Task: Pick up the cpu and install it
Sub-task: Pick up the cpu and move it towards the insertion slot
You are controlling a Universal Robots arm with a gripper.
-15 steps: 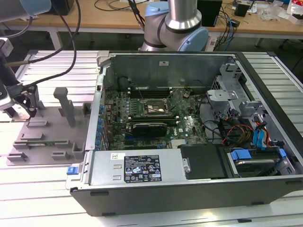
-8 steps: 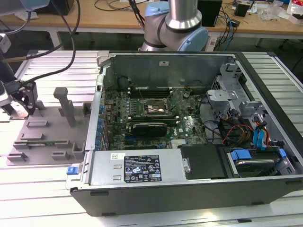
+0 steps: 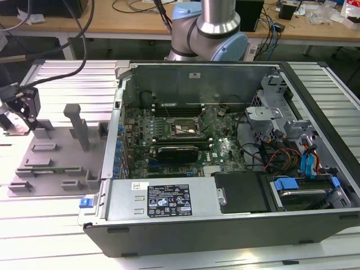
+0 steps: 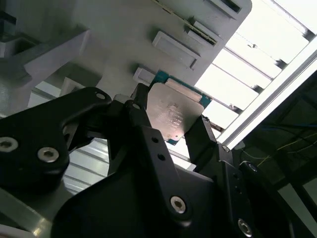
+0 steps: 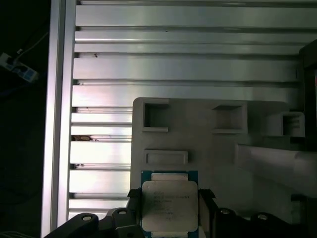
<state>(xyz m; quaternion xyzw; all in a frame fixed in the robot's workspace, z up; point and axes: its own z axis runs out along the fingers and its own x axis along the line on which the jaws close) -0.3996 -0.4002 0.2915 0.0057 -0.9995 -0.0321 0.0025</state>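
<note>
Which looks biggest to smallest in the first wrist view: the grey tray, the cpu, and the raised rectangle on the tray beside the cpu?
1. grey tray, clearly the largest.
2. cpu, though it may be nearer the camera, which would enlarge it, and the picture's edge cuts it off.
3. raised rectangle, the smallest.

Exterior view looks down from above onto open case (image 3: 197, 73) and tray (image 3: 56, 163); both wrist views peer close at that tray and the cpu (image 4: 173, 111) (image 5: 169, 206).
</note>
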